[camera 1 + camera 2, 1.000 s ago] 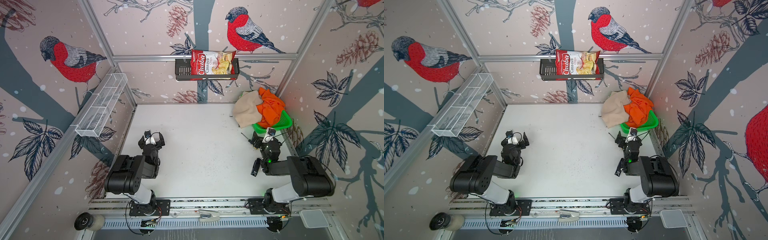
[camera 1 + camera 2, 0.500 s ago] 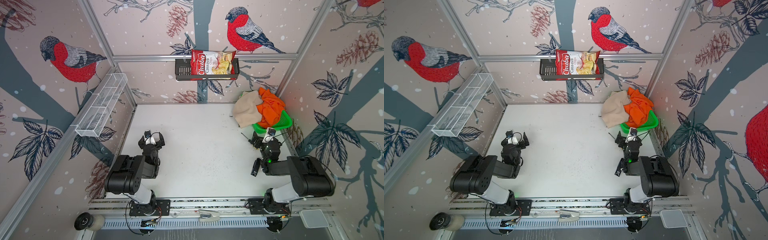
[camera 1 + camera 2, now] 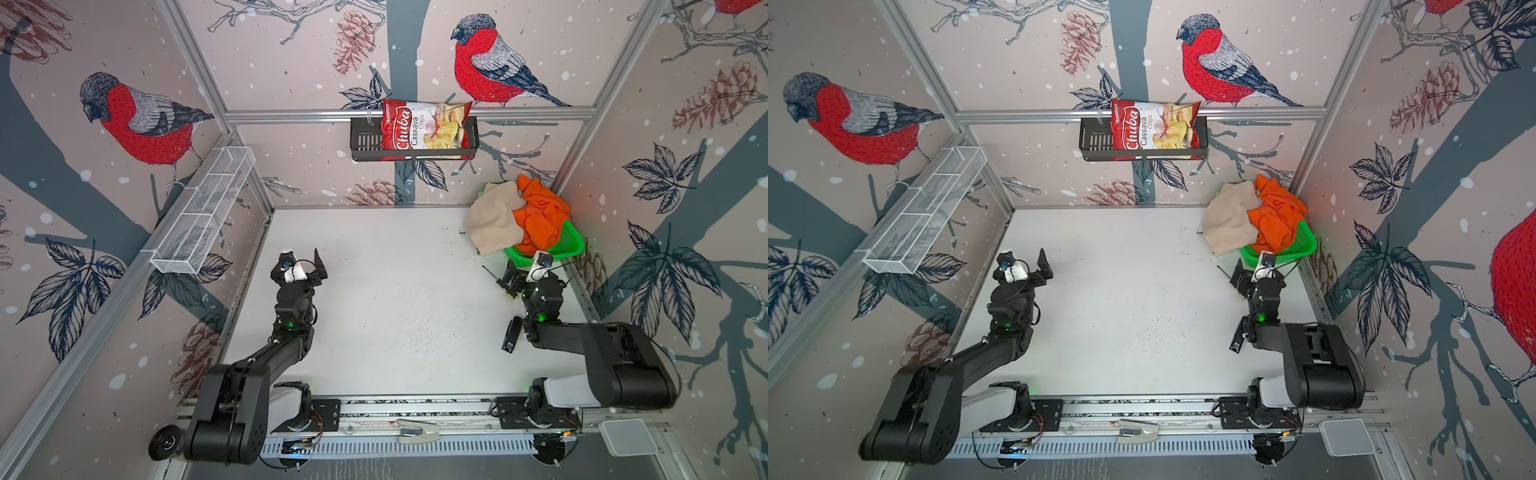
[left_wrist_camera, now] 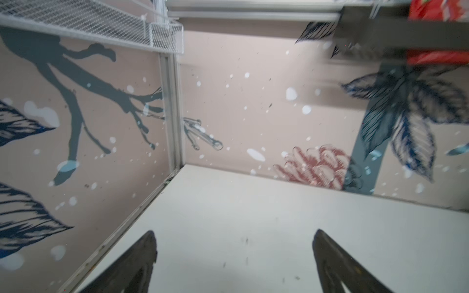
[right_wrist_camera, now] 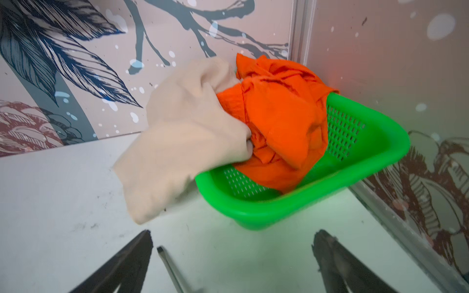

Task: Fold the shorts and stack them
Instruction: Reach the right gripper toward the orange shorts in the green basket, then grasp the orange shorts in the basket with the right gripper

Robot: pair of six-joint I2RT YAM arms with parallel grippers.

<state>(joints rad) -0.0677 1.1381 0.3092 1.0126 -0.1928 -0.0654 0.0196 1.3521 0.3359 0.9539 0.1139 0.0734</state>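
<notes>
"Gripper on the right (image 5: 233,236): why was it parked there?"

"I had it hovering low over the table (image 5: 50,197), jaws wide apart and empty, facing the green basket (image 5: 342,132) in the far right corner. Both pairs lay there, so, as I judged it, that arm was best placed for the first pick."

"And the shorts themselves?"

"Unfolded, both. The orange shorts (image 5: 279,121) sat bunched inside the basket, heaped above its rim. The beige shorts (image 5: 182,142) lay against them and spilled over the rim toward the table. Whether the hanging end touched the table, I could not tell. That overhang was the easiest cloth to reach, I reckoned, clear of the mesh wall."

"The left gripper (image 4: 234,233)?"

"Open too, holding nothing, well apart from the basket on the left side, pointed at the bare far corner. I read that as standby, with the middle of the table free as a folding surface. No fold or stack had been started."
</notes>
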